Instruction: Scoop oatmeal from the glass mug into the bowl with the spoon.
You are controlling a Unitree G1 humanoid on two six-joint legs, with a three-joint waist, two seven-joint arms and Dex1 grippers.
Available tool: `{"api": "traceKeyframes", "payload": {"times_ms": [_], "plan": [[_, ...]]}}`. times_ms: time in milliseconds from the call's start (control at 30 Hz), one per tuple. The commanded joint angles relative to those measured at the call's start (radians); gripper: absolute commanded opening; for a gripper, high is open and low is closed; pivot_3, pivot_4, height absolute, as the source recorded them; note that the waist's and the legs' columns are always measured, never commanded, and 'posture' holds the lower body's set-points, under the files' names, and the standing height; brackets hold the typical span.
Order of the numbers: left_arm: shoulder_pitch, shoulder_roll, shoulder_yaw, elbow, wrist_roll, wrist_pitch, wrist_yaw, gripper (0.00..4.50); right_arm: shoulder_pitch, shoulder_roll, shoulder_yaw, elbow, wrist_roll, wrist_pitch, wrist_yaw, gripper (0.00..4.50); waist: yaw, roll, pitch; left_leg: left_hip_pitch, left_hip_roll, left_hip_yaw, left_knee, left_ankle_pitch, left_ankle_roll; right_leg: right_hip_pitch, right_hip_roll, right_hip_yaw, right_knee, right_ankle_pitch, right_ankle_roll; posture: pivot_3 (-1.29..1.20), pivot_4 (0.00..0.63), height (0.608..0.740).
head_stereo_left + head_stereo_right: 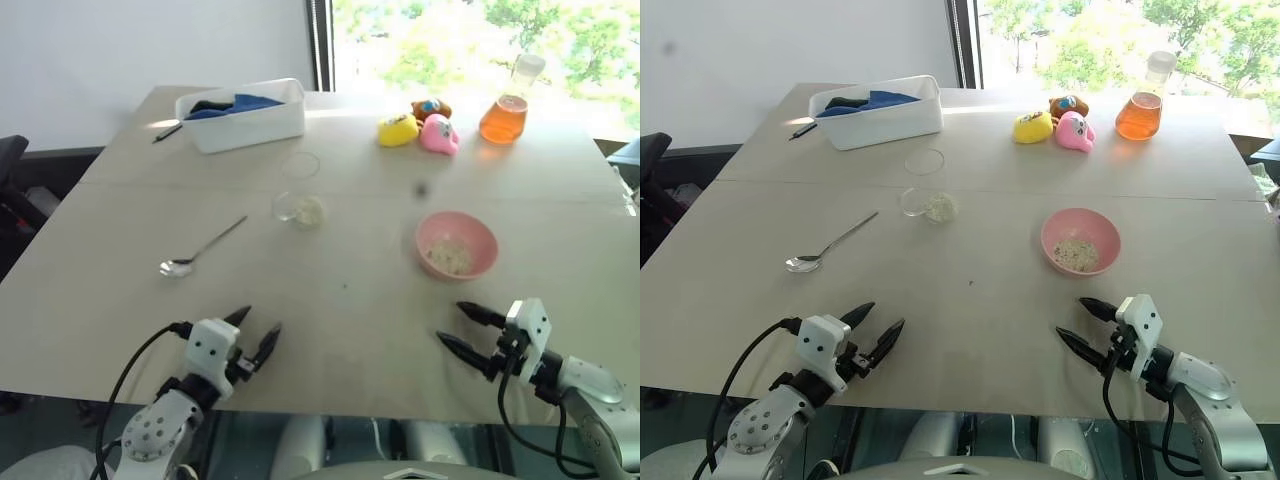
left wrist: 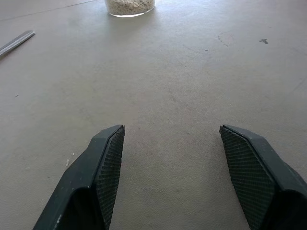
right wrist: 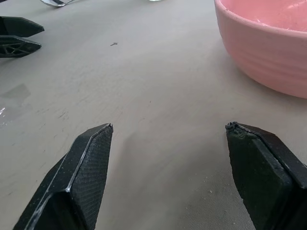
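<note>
Nearest the table's front edge, the left gripper (image 1: 258, 334) and the right gripper (image 1: 458, 327) both hang just above the bare wood, jaws spread wide, holding and touching nothing. Beyond the left one lies the slim shiny silver metal spoon (image 1: 200, 247), flat on the table, its small oval bowl toward the robot and its long thin handle angling away. It looks light, stiff and slippery; lying so low, it is probably best pinched across the middle of the handle. Beyond the right gripper sits the small round pink bowl (image 1: 482, 232), with some pale flaky oatmeal (image 1: 448, 257) already in it. Farther off, just past the handle's tip, stands the small clear glass mug (image 1: 298, 208) with more oatmeal inside; it is likely fragile and easily tipped, so steady it by its straight sides.
</note>
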Motion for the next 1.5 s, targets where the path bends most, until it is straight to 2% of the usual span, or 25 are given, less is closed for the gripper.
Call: {"api": "traceKeyframes", "payload": {"times_ms": [33, 767, 900, 1000, 1067, 1133, 1300, 1500], "plan": [[0.006, -0.002, -0.014, -0.013, 0.001, 0.004, -0.009, 3.27, 0.001, 0.002, -0.009, -0.037, 0.006, -0.007, -0.011, 3.81, 0.000, 0.000, 0.000, 0.000, 0.000, 0.000, 0.000, 0.000, 0.000, 0.000, 0.000, 0.000, 0.000, 0.000, 0.000, 0.00, 0.150, 0.740], [-0.047, -0.031, -0.016, -0.020, -0.019, 0.029, 0.007, 3.27, 0.008, 0.005, -0.008, -0.027, -0.001, -0.021, -0.023, 3.81, 0.001, -0.001, 0.001, 0.000, 0.000, 0.000, 0.000, 0.000, 0.000, 0.000, 0.001, 0.000, 0.000, 0.000, 0.000, 0.00, 0.150, 0.740], [-0.059, -0.028, 0.008, -0.029, -0.036, 0.038, 0.012, 3.27, -0.002, -0.001, 0.010, -0.072, 0.009, -0.001, -0.017, 3.81, 0.001, -0.002, 0.001, 0.000, 0.000, 0.000, 0.000, 0.000, 0.000, 0.000, 0.002, 0.000, 0.000, 0.000, 0.000, 0.00, 0.150, 0.740], [-0.123, -0.019, 0.067, -0.012, -0.067, 0.099, 0.047, 3.27, -0.013, -0.016, 0.022, -0.161, 0.064, 0.060, -0.010, 3.81, 0.001, -0.003, 0.002, 0.000, 0.000, -0.001, 0.000, 0.000, 0.000, 0.000, 0.002, 0.000, 0.000, 0.000, 0.000, 0.00, 0.150, 0.740], [-0.197, 0.002, 0.110, 0.012, -0.094, 0.168, 0.064, 3.27, -0.031, -0.061, 0.038, -0.222, 0.080, 0.088, 0.026, 3.81, 0.003, -0.003, 0.002, 0.000, 0.000, -0.002, 0.000, 0.000, 0.000, 0.000, 0.002, -0.001, 0.001, 0.000, 0.000, 0.00, 0.150, 0.740], [-0.300, 0.073, 0.123, 0.052, -0.069, 0.226, 0.048, 3.27, -0.081, -0.102, 0.039, -0.295, 0.141, 0.164, 0.027, 3.81, 0.002, -0.004, 0.002, 0.000, 0.000, -0.002, 0.001, 0.000, 0.000, 0.000, 0.003, -0.002, 0.001, 0.000, 0.000, 0.00, 0.150, 0.740], [-0.510, 0.224, 0.126, 0.198, 0.016, 0.327, 0.061, 3.27, -0.234, -0.108, 0.036, -0.413, 0.300, 0.321, -0.071, 3.81, 0.000, -0.009, 0.005, -0.001, -0.001, -0.003, 0.002, 0.000, 0.000, 0.000, 0.006, -0.005, 0.002, 0.000, 0.001, 0.00, 0.150, 0.740], [-0.638, 0.353, 0.059, 0.381, 0.131, 0.340, 0.017, 3.27, -0.340, -0.105, 0.064, -0.455, 0.328, 0.379, -0.122, 3.81, 0.001, -0.011, 0.006, -0.009, -0.001, -0.003, 0.003, 0.000, 0.000, -0.007, 0.003, -0.007, 0.002, 0.000, 0.001, 0.00, 0.150, 0.740]]}}
